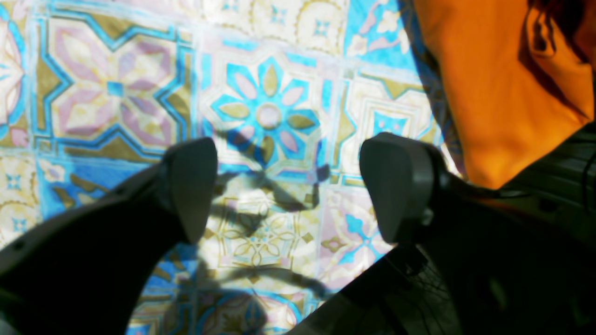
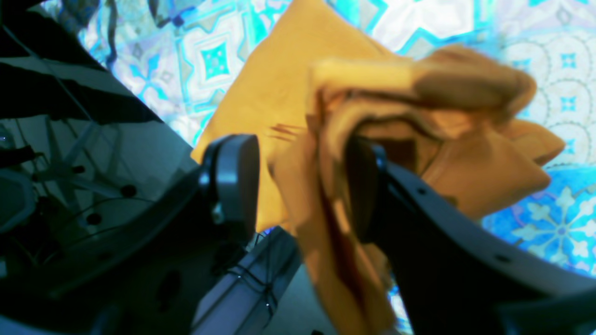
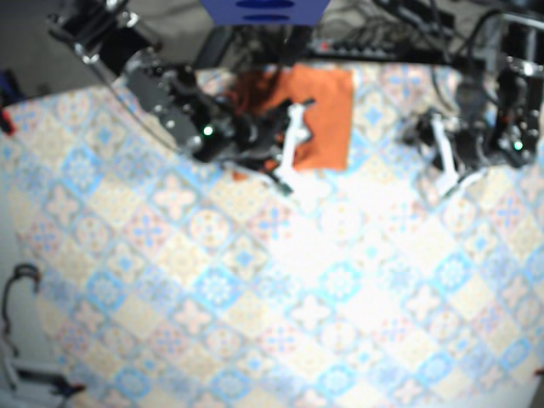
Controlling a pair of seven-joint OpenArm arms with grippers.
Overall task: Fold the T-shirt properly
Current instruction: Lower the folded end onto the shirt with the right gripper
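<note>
My right end effector (image 2: pixel 298 181) is partly open, with T-shirt (image 2: pixel 279 83) cloth between its fingers. I'd back off slowly so nothing snags. My left end effector (image 1: pixel 293 186) gapes empty.

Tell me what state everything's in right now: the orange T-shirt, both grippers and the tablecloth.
T-shirt: mostly folded flat at the table's far edge, one part bunched up at the right gripper.
right gripper: fingers apart, shirt fabric draped between them and over one finger.
left gripper: fingers wide open, nothing between them, above the cloth beside the shirt.
tablecloth: spread flat.
</note>
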